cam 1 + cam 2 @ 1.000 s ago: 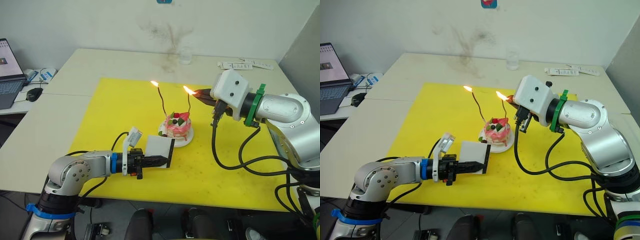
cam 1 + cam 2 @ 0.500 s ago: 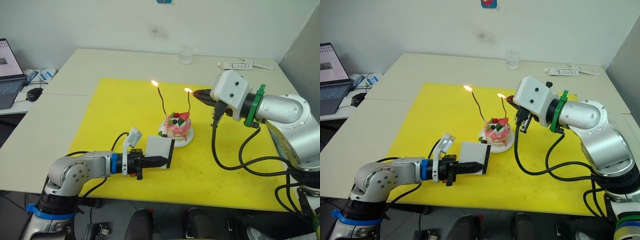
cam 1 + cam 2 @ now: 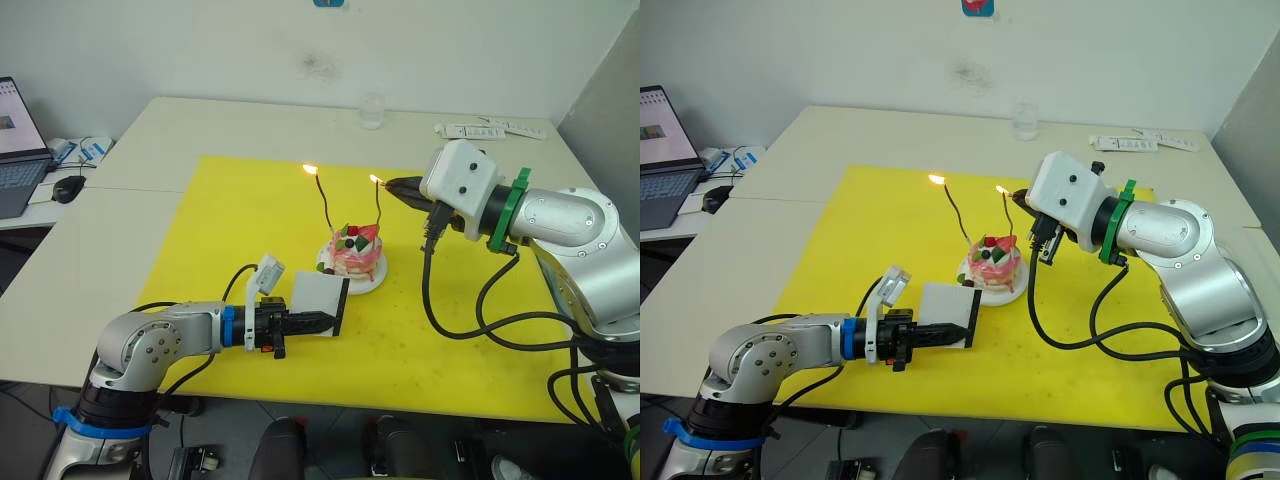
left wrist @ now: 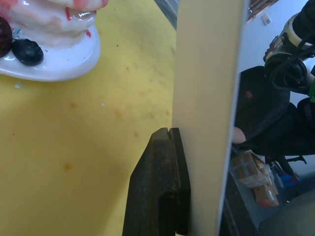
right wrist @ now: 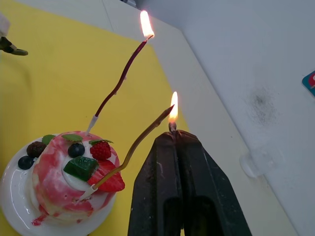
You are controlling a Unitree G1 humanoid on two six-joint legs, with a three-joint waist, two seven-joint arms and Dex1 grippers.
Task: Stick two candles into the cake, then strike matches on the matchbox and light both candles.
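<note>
With both thin wavy brown candles (image 5: 120,81) alight in the small pink cake (image 3: 357,252) on the yellow-matted table (image 3: 180,120), the right gripper (image 5: 172,135), jaws pinched on the burnt-down match (image 5: 172,126), should retreat gently, while the left gripper (image 3: 322,320), jaws clamping the flat white matchbox (image 3: 320,301), stays steady.

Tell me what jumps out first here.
Two lit candles stand in the cake at the middle of the yellow mat. The right gripper holds a burnt match stub at the nearer flame. The left gripper holds the matchbox upright beside the plate.
</note>
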